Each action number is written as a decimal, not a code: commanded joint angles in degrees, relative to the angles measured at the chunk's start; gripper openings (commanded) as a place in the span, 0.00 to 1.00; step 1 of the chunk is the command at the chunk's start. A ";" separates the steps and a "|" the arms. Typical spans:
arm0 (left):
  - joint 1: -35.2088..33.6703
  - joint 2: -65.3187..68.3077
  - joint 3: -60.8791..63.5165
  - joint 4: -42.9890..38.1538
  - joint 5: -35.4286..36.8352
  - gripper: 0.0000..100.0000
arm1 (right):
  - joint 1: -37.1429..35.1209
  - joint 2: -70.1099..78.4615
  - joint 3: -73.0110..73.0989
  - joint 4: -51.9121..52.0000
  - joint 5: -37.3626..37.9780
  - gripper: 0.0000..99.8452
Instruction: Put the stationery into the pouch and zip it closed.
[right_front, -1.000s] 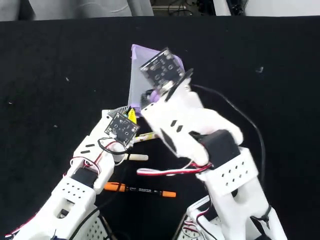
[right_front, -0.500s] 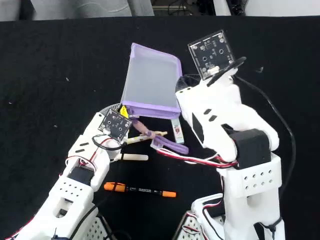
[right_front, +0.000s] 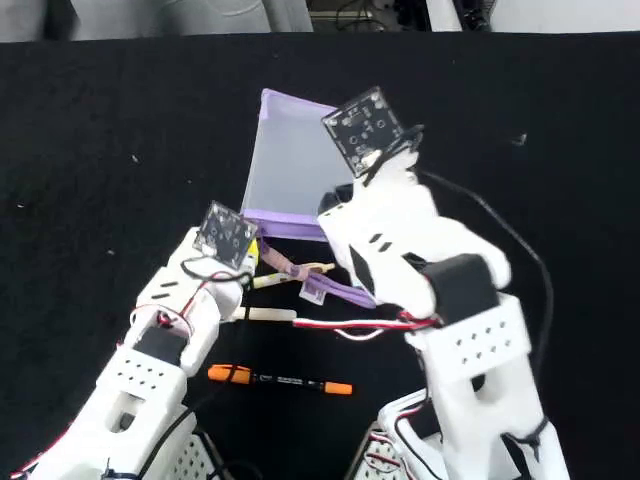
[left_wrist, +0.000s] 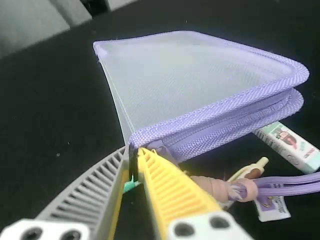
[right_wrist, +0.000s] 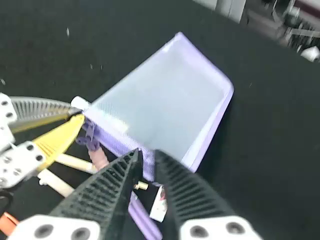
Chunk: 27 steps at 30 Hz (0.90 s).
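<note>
Pouch (right_front: 290, 160) is tilted up off the table (right_front: 100, 150), upper centre of the high view, with its near-left corner clamped in the left gripper (left_wrist: 132, 152). Right gripper (right_wrist: 147, 155) hovers over the pouch's near edge, jaws narrowly parted, nothing seen between them. Step in hand appears to be working the zip: the left should pin the corner firmly while the right takes the pull squarely and draws along the track, clear of the strap (right_front: 340, 292). Nothing shows through the mesh face, so the pouch looks empty. Marker (right_front: 280, 380) lies low centre, sticks (right_front: 268, 314) below the pouch, eraser (left_wrist: 287, 142) just beside its near edge.
</note>
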 joint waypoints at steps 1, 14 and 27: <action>-0.40 -0.35 -7.34 5.80 4.22 0.03 | -2.11 -1.63 8.40 -7.12 -0.09 0.23; -0.48 -0.26 -14.64 6.51 9.23 0.03 | -6.15 -1.80 34.42 -33.41 2.29 0.27; -0.92 -0.79 -14.99 7.03 11.60 0.03 | -10.46 -1.89 42.95 -46.42 2.73 0.27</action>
